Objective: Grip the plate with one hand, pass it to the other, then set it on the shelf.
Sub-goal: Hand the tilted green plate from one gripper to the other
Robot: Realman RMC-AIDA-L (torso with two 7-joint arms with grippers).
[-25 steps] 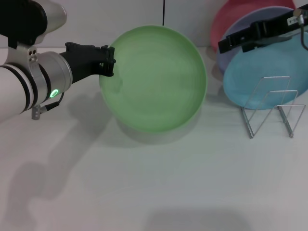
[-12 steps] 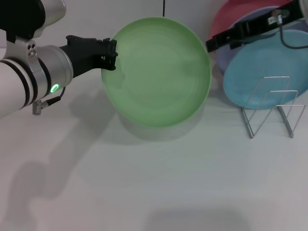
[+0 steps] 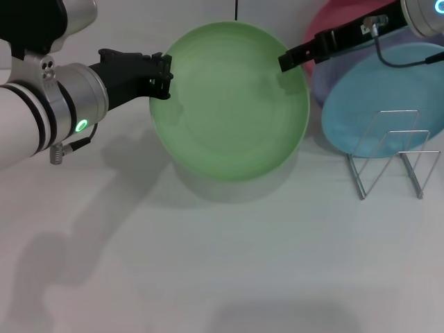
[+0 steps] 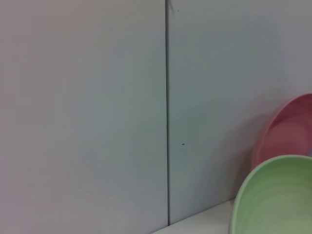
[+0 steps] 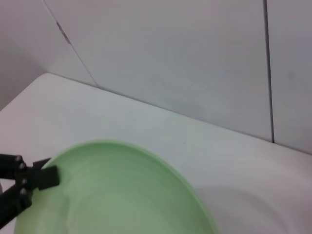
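The light green plate is held up above the white table, tilted toward me. My left gripper, on the arm with the green light, is shut on the plate's left rim. My right gripper, slim and black with a thin cable, reaches in from the right, and its tip overlaps the plate's upper right rim. The plate also shows in the left wrist view and in the right wrist view, where the left gripper's fingers clamp its far edge. The wire rack stands at the right, with free slots at its front.
A turquoise plate, a lavender plate and a pink plate stand in the rack, behind its free front slots. The pink plate also shows in the left wrist view. The white table spreads out in front.
My right gripper has moved left from over the plates in the rack to the green plate's upper right rim. The left gripper has shifted the plate slightly up and to the right.
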